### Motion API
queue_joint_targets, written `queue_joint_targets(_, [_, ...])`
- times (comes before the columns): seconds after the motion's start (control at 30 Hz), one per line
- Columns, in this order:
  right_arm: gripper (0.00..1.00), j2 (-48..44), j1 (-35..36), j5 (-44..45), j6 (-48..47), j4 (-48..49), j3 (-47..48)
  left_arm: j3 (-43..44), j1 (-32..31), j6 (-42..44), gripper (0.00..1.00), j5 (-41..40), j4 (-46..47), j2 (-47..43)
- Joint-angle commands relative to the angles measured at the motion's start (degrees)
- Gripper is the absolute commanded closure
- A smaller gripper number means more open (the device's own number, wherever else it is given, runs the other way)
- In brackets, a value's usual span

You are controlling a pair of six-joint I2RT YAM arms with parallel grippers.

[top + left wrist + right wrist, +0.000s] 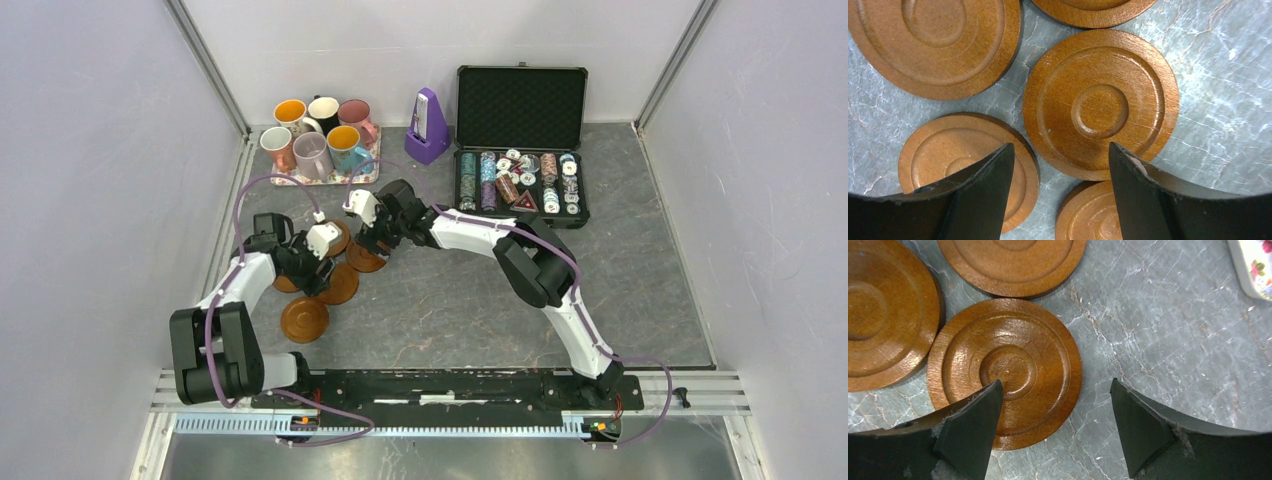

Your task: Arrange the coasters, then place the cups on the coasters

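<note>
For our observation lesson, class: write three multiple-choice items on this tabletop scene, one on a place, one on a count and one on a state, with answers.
1. Where do the handled ceramic mugs stand? A. back left, on the floral tray; B. front right; C. dead centre.
2. How many mugs are there? A. four; B. six; C. nine.
3. The right tool is: A. shut on a mug; B. open over a round brown wooden coaster; C. out of view.
Answers: 1 A, they cluster on the tray near the back-left corner; 2 B, six show from above; 3 B, its jaws stand apart above the coaster.
</note>
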Motion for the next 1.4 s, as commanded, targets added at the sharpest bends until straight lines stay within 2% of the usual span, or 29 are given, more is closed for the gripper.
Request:
queue_joint_targets(0.0, [0.15, 1.21, 0.23, 1.81, 0.3, 1.15, 1.48, -1.27, -0.49, 5.9, 0.25, -2.82, 5.7, 1.87])
queue_joint_targets(0.23, [0.25, -1.14, -0.21, 2.03, 0.29, -1.58, -3.17, -1.21, -0.97, 9.14, 0.26, -3.77, 6.19, 5.1])
queue_joint_targets(0.43, [0.36, -4.63, -1.95, 1.44, -1.02, -4.49, -9.59, -1.42, -3.78, 11.63, 0.34, -4.31, 5.57, 5.12])
queue_joint_targets(0.67, [0.41, -13.6, -4.88, 1.52, -4.36, -6.14, -22.77, -2.36, -7.78, 12.21, 0.4, -4.64, 3.82, 4.44])
queue_joint_targets(0.77, [0.42, -18.85, -5.99, 2.16, -7.19, -6.77, -29.76, -2.99, -12.84, 12.31, 0.41, -4.8, 3.5, 3.6])
queue_joint_targets(0.93, [0.44, -26.31, -8.29, 3.31, -10.86, -8.39, -41.15, -2.92, -17.34, 11.73, 0.44, -4.66, 3.58, 5.24])
queue_joint_targets(1.1, [0.46, -33.64, -14.3, 4.14, -13.25, -10.62, -49.5, -1.33, -23.98, 11.79, 0.46, -7.1, 4.2, 6.91])
queue_joint_targets(1.27, [0.47, -41.14, -20.03, 5.25, -19.86, -14.35, -56.22, 6.0, -28.35, 7.62, 0.46, -5.03, 1.3, 11.29])
queue_joint_targets(1.37, [0.47, -44.85, -24.08, 6.63, -23.22, -15.53, -60.27, 9.61, -33.22, 4.87, 0.46, -5.69, 0.96, 15.47])
